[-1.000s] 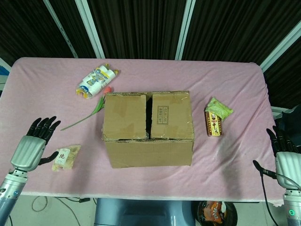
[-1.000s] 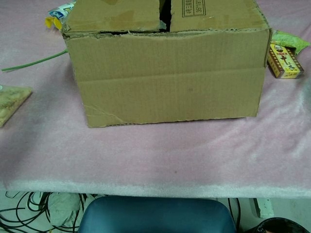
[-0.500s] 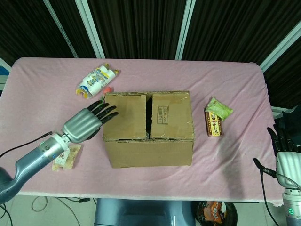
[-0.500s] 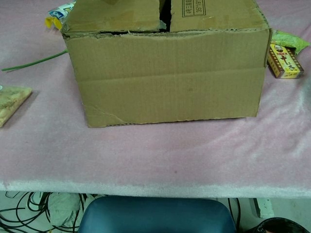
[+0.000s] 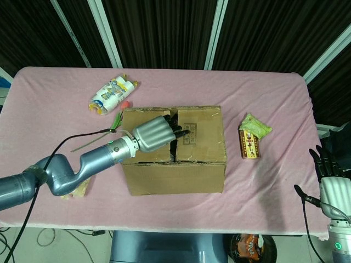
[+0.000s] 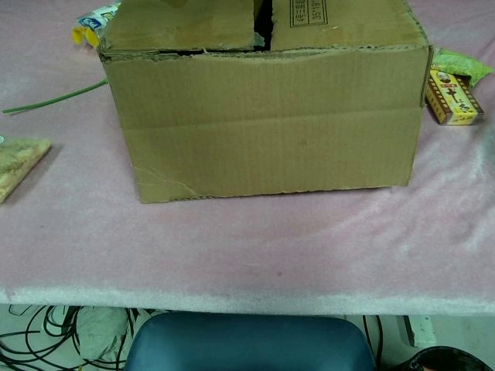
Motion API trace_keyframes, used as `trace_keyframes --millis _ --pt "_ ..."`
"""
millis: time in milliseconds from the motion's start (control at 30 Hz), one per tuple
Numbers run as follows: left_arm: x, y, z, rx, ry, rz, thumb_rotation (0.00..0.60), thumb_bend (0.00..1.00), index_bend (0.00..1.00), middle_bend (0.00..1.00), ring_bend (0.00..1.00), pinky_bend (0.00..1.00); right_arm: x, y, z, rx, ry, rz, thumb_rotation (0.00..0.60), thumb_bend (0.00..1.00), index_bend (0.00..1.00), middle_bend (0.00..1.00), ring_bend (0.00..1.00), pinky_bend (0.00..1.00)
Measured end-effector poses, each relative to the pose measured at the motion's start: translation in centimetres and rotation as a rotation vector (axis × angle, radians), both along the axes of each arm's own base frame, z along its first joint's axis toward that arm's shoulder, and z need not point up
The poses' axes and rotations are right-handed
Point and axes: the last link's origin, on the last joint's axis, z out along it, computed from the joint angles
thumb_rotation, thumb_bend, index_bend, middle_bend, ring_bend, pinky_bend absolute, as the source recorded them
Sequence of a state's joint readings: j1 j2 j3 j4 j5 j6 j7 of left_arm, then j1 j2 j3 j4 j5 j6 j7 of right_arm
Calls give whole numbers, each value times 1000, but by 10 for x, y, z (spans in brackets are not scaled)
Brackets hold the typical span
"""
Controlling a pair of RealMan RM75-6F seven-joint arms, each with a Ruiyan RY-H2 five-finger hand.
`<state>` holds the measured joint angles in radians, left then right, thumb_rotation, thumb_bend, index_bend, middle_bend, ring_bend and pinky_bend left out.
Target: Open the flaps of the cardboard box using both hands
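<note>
Cardboard box (image 5: pixel 173 150), flaps closed, sitting mid-worktop (image 5: pixel 263 189). Left hand (image 5: pixel 156 133) moving above the left flap, fingers (image 5: pixel 179 130) partly curled over the centre seam, gripping nothing. Right hand (image 5: pixel 330 181) idling off the right edge, fingers apart.

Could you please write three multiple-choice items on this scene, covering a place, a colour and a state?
1. Where is the left hand?
A. over the top of the cardboard box
B. at the table's right edge
C. on the white packet

2. What colour is the tablecloth?
A. blue
B. pink
C. grey

3. How do the box's top flaps lie?
A. folded wide open
C. torn off
B. folded down, with a dark gap between them

Answers: 1 A, its fingers reach the gap between the flaps in the head view. 2 B, pink in both views. 3 B, both flaps lie flat on top.
</note>
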<state>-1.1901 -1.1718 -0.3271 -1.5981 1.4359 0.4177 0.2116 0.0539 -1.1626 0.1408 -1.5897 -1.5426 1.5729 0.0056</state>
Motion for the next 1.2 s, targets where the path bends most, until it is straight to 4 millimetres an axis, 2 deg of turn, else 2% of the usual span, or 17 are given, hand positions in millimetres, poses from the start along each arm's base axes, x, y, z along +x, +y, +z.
trace_keyframes --millis 267,400,533,833,1200 --pt "12 10 -34 -25 40 3 600 999 181 355 279 330 0 0 -1 4 -13 -1 570 263 0 0 0 212" --pt "13 9 -52 -39 77 -5 600 1000 248 467 359 373 0 0 0 3 -15 -1 568 263 0 0 0 212" --pt "10 8 -57 -36 100 -17 600 1000 311 549 406 396 -1 0 0 3 -20 -3 568 263 0 0 0 212" --pt "9 11 -45 5 82 -23 600 1000 387 638 465 425 1 1 0 3 -22 8 568 263 0 0 0 212" --pt "0 11 0 66 79 -14 600 1000 403 663 479 434 2 1 0 2 -27 10 568 263 0 0 0 212"
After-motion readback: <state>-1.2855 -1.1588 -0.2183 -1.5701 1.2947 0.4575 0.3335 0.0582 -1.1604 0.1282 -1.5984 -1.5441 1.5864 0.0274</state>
